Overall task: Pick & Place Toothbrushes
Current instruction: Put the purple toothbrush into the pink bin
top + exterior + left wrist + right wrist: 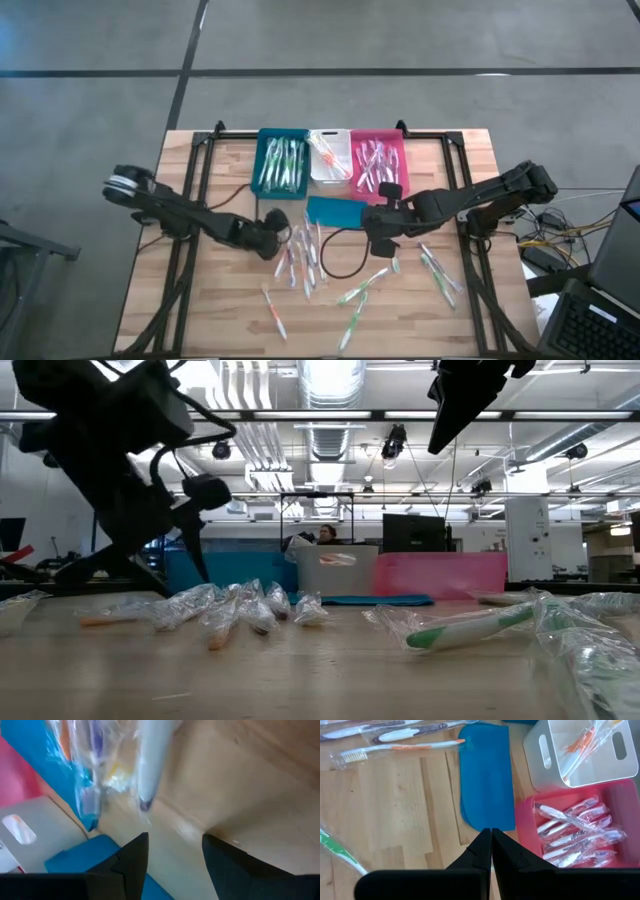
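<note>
Wrapped toothbrushes lie loose on the wooden table: a cluster [303,255] near the middle, an orange one [274,310] toward the near edge, and green ones [360,290] [438,270] to the right. My left gripper [282,238] is open and slants down just left of the cluster, whose wrappers [150,765] show ahead of its fingers [172,850]; nothing is between the fingers. My right gripper [383,235] is shut and hangs above the table [491,845], at the right end of a flat teal piece [487,775].
Three bins stand side by side at the far edge: teal [283,160], white [328,155] and pink [378,162], each with toothbrushes inside. The flat teal piece [335,211] lies just in front of them. A black cable [340,262] loops across the table's middle.
</note>
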You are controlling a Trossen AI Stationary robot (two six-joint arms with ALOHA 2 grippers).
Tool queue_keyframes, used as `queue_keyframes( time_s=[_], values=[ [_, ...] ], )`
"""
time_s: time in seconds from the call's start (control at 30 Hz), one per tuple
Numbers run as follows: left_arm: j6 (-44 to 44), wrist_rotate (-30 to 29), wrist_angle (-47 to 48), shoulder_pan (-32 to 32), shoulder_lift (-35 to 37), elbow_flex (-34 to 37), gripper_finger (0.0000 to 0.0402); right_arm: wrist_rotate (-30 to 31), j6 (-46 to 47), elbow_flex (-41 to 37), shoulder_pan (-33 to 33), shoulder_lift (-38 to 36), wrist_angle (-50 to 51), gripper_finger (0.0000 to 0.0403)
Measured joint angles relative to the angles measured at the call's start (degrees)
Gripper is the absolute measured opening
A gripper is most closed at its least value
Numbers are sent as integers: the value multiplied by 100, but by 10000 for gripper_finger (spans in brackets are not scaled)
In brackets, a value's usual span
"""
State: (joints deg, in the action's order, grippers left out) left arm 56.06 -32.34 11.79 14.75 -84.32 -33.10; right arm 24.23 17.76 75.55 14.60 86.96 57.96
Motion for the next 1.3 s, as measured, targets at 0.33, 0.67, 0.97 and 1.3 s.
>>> queue_keyframes(
  time_s=[0.33, 0.67, 0.97, 1.3],
  values=[
    [112, -210, -32, 163, -609, -721, 192, -2, 24, -30, 1, 0, -1, 8],
    [295, 80, 185, 338, -677, -748, 192, -4, 24, -57, 1, 0, -1, 8],
    [430, -57, 62, 354, -989, -774, 140, -4, 23, -57, 1, 0, -16, 8],
    [408, -91, -8, 443, -937, -750, 33, -7, 22, -68, 1, 0, -27, 8]
  ],
)
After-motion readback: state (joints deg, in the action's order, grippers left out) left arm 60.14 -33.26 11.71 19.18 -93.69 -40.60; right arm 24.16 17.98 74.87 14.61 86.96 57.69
